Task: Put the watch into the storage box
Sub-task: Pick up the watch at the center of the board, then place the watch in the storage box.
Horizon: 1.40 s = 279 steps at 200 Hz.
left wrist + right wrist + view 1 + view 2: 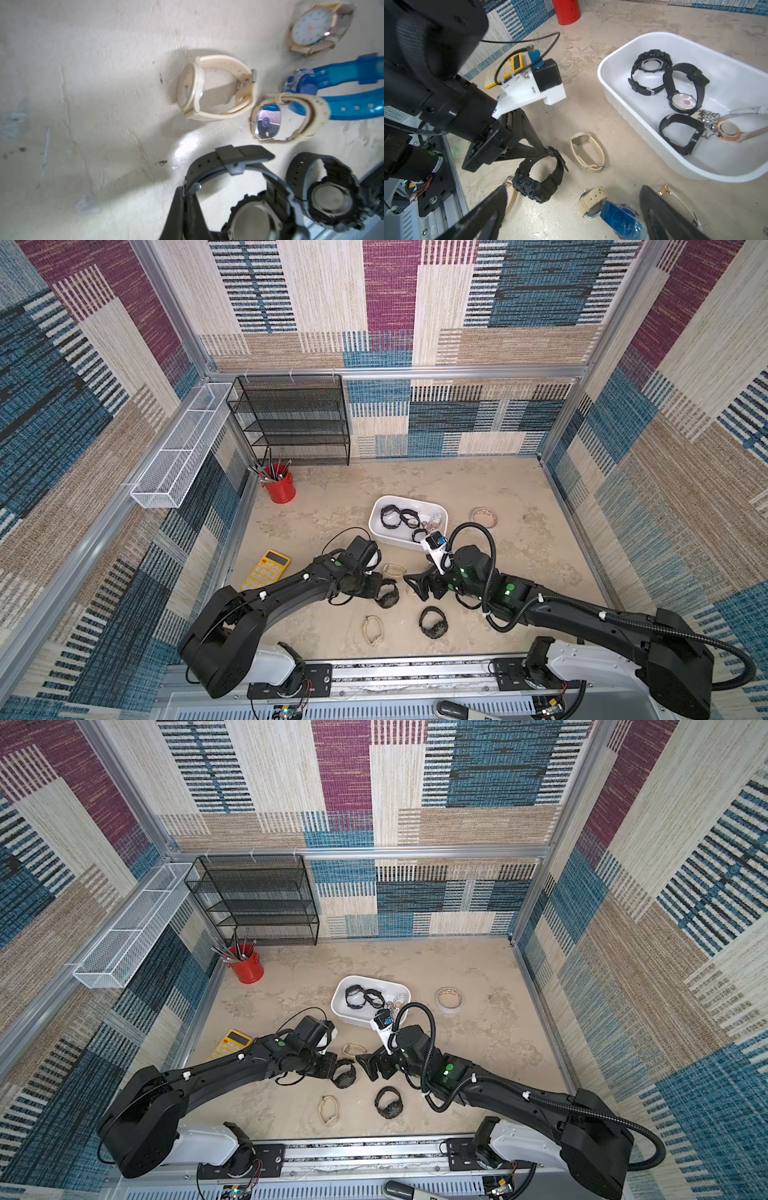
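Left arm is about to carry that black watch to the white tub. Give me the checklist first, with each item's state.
1. Grip: the left hand is shut on the black watch by its strap: ok.
2. Lift: the watch looks to rest on the table: not ok.
3. Room: part of the storage box floor is bare: ok.
4. Route: the cream watch lies between watch and box: not ok at table height, so lift first.
5. Other arm: the right hand is open, well above the blue watch, near the box: cannot tell.
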Each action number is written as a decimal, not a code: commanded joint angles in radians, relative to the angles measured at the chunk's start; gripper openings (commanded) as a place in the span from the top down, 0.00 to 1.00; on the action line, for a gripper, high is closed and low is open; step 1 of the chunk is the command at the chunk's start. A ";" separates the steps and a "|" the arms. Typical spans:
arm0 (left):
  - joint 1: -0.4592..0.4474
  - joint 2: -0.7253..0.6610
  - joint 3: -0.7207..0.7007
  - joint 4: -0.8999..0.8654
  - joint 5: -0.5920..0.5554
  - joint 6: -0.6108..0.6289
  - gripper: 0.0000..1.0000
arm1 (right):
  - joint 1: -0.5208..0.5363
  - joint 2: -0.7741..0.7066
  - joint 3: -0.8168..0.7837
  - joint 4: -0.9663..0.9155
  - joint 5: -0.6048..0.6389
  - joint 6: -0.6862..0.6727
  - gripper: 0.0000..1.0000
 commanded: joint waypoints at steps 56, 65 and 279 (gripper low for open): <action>-0.001 -0.116 0.121 -0.078 -0.098 0.065 1.00 | 0.002 -0.038 0.003 0.060 0.032 0.037 0.00; -0.001 -0.117 0.135 -0.076 -0.110 0.077 1.00 | 0.001 -0.045 0.004 0.062 0.038 0.042 0.00; 0.049 0.405 0.651 -0.021 -0.403 0.301 1.00 | 0.001 -0.152 -0.039 0.110 0.158 0.138 0.01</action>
